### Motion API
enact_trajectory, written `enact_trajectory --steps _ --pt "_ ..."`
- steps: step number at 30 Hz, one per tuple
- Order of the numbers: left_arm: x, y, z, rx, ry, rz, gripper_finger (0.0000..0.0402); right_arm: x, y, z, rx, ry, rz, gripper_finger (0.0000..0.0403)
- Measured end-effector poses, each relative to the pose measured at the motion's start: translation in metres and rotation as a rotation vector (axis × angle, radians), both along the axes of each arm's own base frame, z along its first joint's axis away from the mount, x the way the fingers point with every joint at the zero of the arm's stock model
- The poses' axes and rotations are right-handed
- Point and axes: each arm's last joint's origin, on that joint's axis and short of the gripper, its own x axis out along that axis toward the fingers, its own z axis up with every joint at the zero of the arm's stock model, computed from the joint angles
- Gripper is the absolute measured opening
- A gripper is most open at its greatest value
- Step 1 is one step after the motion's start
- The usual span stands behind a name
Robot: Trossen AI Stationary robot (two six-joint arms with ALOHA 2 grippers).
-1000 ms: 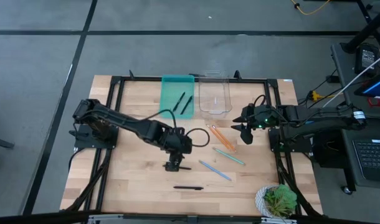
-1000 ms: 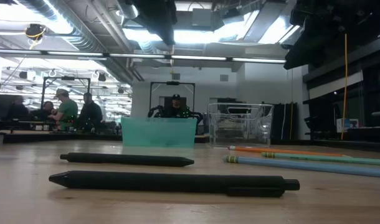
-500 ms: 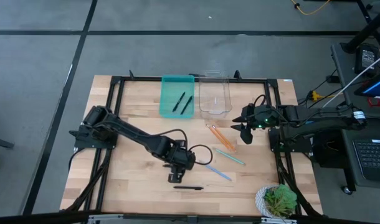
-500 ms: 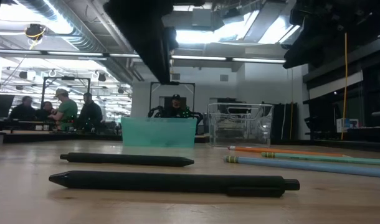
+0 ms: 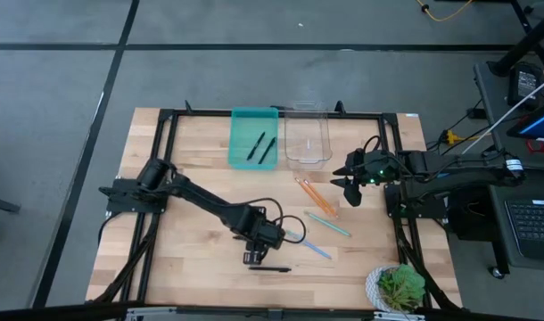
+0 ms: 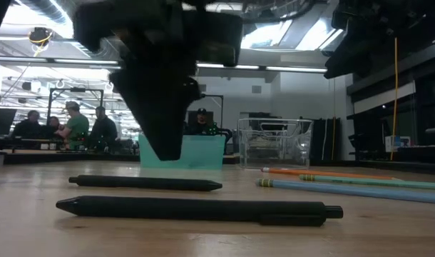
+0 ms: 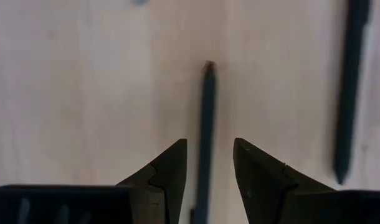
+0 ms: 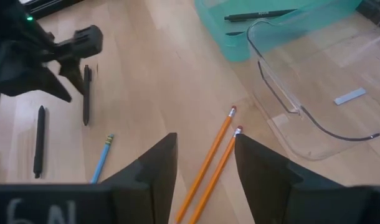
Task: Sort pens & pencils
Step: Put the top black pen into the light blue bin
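High view count: four black pens and four pencils. Two pens [image 5: 261, 146] lie in the teal tray [image 5: 240, 116]; the clear bin [image 5: 307, 135] beside it holds none. Two more pens rest on the tabletop [image 5: 183, 259], one [image 5: 268, 268] toward the front edge, one [image 7: 205, 137] directly below the left tool [image 5: 254, 258]. Left tool fingers [image 7: 168, 171] are parted, straddling that pen without gripping it. Two orange pencils [image 5: 313, 198] and two light-blue pencils [image 5: 308, 243] lie right of centre. Right tool [image 5: 350, 190] hovers at the right edge, open and empty.
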Motion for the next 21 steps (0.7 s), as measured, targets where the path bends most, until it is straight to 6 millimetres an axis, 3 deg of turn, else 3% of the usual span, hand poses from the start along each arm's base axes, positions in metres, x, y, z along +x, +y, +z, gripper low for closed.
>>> enact_trajectory --steps 9,21 --pt "0.001 0.007 -0.002 -0.031 0.029 0.014 0.0125 0.000 0.000 0.000 0.000 0.000 0.000 0.0162" --pt "0.002 0.000 -0.029 0.056 0.085 0.026 0.0124 0.000 0.000 0.000 0.000 0.001 0.000 0.0162"
